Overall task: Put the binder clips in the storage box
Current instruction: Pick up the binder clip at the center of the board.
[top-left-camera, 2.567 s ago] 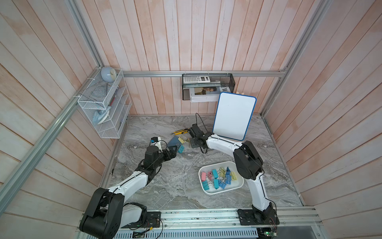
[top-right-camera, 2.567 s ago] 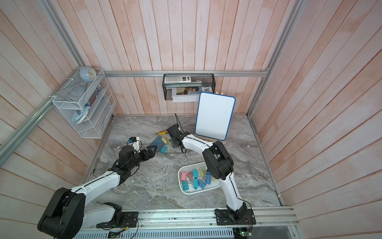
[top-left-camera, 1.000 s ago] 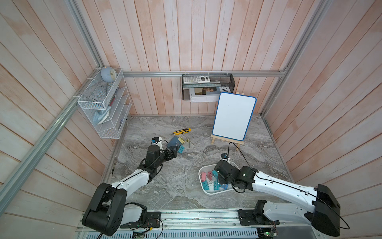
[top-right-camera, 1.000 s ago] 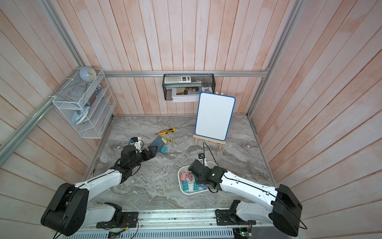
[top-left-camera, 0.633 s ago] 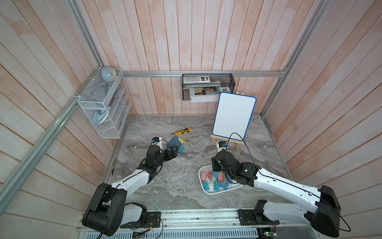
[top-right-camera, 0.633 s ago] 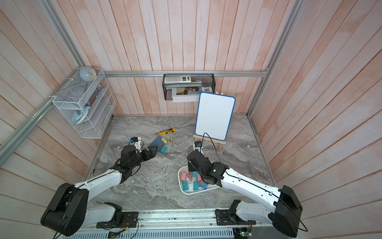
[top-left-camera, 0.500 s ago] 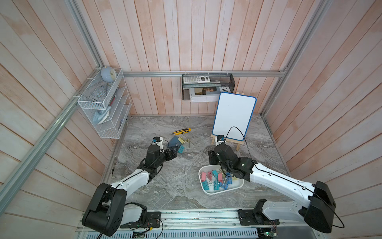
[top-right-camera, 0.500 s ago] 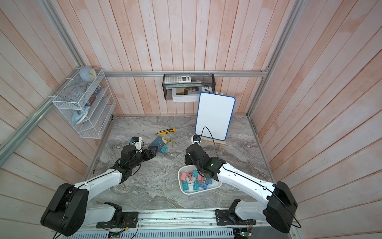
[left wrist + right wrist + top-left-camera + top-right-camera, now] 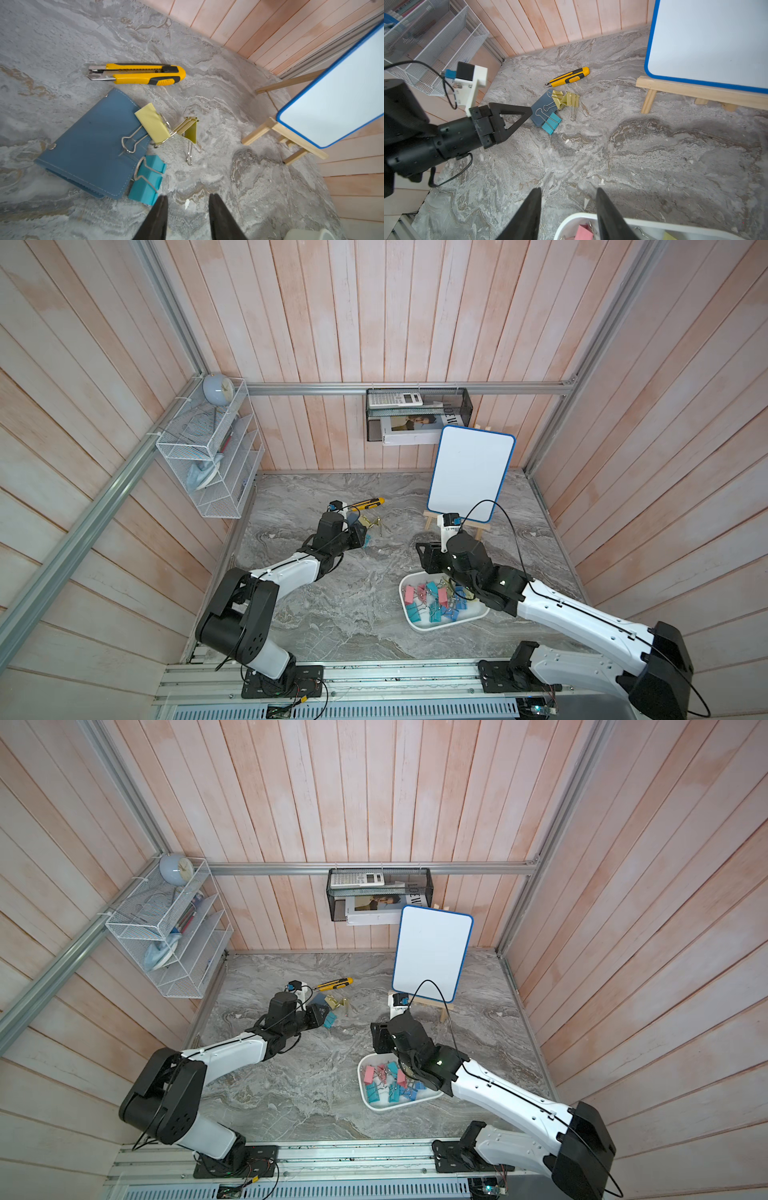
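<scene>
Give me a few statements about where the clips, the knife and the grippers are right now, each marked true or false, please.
1. The teal clip and two yellow clips lie outside the storage box. True.
2. The left gripper grips the teal clip. False: its jaws stand apart around nothing, and the clip lies beside them on the table.
3. The utility knife lies inside the storage box. False: it lies on the table near the blue pad.
4. The right gripper is open and empty. True.
</scene>
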You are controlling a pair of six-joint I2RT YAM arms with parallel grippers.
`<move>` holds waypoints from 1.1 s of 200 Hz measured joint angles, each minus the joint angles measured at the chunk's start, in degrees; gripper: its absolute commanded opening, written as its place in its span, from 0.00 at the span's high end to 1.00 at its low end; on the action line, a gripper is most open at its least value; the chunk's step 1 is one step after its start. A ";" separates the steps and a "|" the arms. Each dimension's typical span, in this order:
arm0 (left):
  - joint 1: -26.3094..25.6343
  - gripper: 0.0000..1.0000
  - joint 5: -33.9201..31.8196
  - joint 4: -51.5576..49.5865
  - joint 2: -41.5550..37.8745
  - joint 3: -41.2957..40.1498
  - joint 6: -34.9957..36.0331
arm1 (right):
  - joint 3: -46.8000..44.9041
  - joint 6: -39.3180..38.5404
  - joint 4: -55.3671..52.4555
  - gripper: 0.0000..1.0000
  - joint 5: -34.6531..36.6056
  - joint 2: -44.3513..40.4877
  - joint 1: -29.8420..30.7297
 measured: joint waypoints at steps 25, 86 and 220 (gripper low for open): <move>2.54 0.62 1.81 0.83 4.39 1.20 -1.09 | -1.42 0.52 0.00 0.50 -0.55 -2.89 0.00; 3.96 0.71 7.02 5.70 10.86 2.62 -3.15 | -2.54 1.03 -0.09 0.49 -1.29 -4.66 0.00; -2.73 1.00 10.56 7.52 -6.36 -6.78 -9.88 | -11.78 13.99 8.15 0.43 -12.28 -1.90 -19.47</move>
